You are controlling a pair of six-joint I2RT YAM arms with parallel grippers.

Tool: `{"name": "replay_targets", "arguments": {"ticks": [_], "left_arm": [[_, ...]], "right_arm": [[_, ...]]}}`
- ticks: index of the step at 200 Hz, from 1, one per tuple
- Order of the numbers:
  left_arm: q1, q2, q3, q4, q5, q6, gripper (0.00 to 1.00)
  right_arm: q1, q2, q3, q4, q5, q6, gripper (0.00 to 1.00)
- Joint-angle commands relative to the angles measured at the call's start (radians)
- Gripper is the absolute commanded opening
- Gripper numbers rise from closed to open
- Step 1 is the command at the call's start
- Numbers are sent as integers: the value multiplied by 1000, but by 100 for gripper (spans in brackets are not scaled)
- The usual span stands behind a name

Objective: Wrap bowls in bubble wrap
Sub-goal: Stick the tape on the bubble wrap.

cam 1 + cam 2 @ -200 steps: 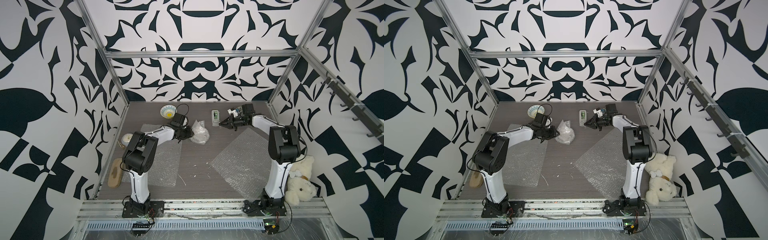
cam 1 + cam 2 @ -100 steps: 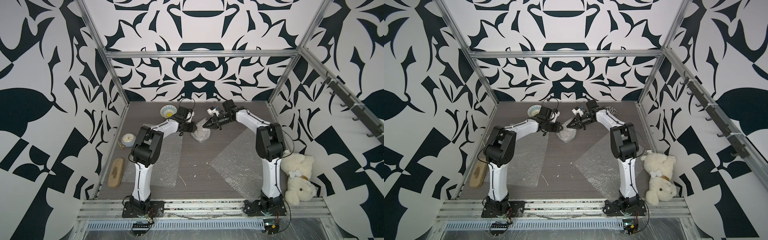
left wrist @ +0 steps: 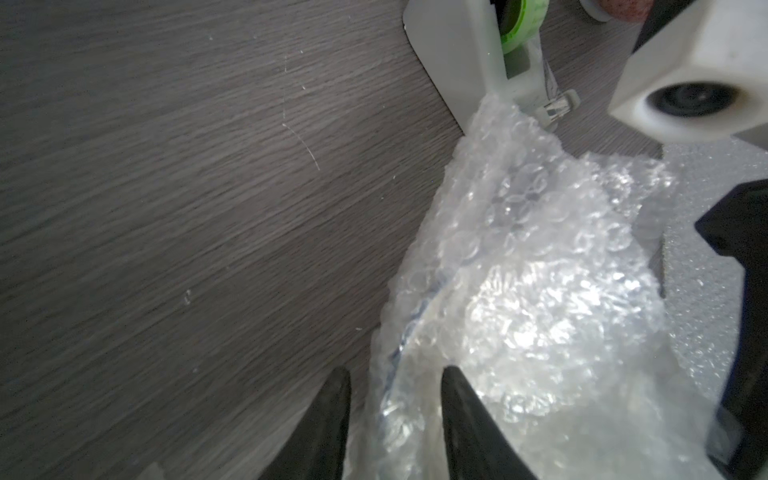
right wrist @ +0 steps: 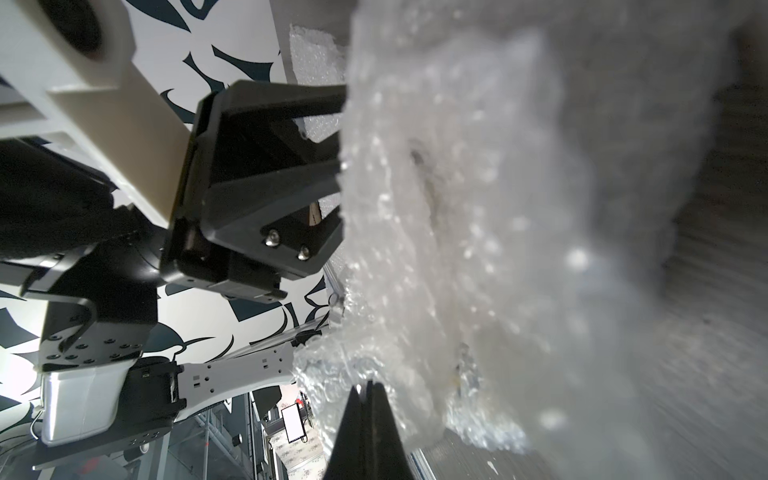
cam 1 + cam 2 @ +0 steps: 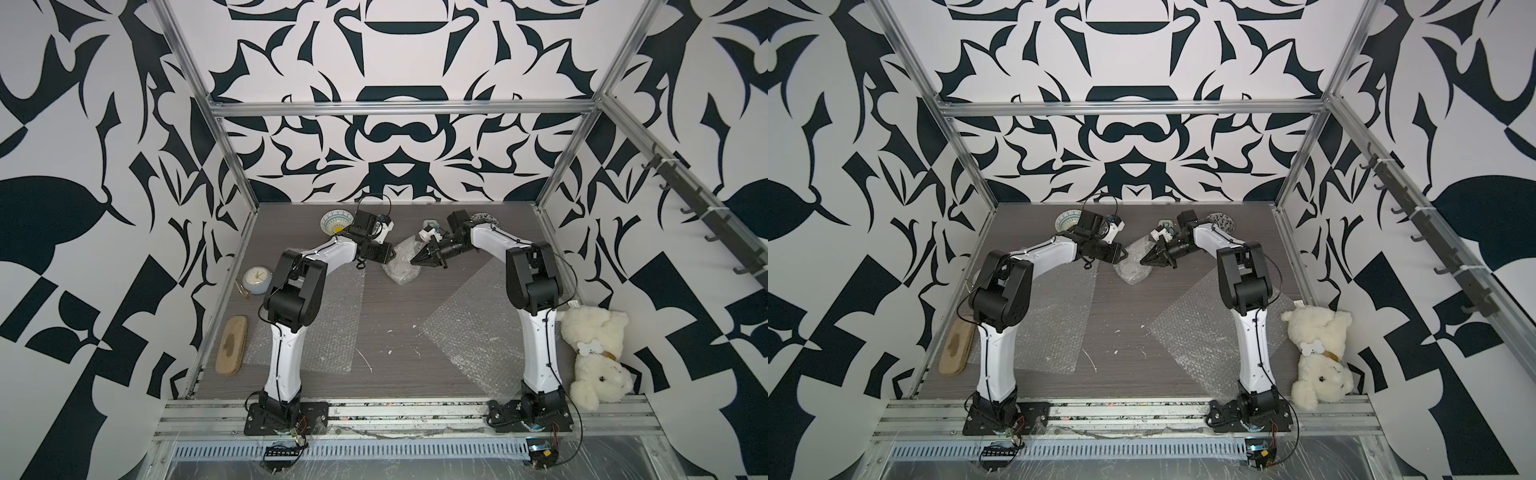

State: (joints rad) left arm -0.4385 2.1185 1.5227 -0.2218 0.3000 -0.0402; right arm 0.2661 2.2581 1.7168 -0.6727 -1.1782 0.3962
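— What colour is the worktop [image 5: 386, 307]?
— Grey-brown, with a fine wood grain. The walls [image 5: 399, 137] are white with bold black leaf shapes.
— And the bowls?
— The patterned bowl [image 5: 334, 220] beyond the black left end effector [image 3: 395, 374] is pale, with blue rings and a yellow centre. The floral bowl [image 5: 1224, 221] beyond the black right end effector [image 4: 368, 386] is black and white.
— Between the two?
— The bubble wrap bundle [image 5: 401, 266]: clear with white glints, and a thin blue line shows through.
— Anything else?
— A white tape dispenser [image 3: 457, 62] with a green roll [image 3: 521, 20], and a cream teddy bear [image 5: 594, 357] with a white tag.
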Motion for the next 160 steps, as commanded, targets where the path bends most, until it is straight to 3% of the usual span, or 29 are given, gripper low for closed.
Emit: {"name": "replay_targets", "arguments": {"ticks": [1,160], "left_arm": [[2,9,27,-18,11,22,41],[1,-13,101,-47,25,-19,41]], "right_arm": [[4,-42,-30,-7,-17,-19,0],[-19,-71,-86,-23,-4,-39,0]]}}
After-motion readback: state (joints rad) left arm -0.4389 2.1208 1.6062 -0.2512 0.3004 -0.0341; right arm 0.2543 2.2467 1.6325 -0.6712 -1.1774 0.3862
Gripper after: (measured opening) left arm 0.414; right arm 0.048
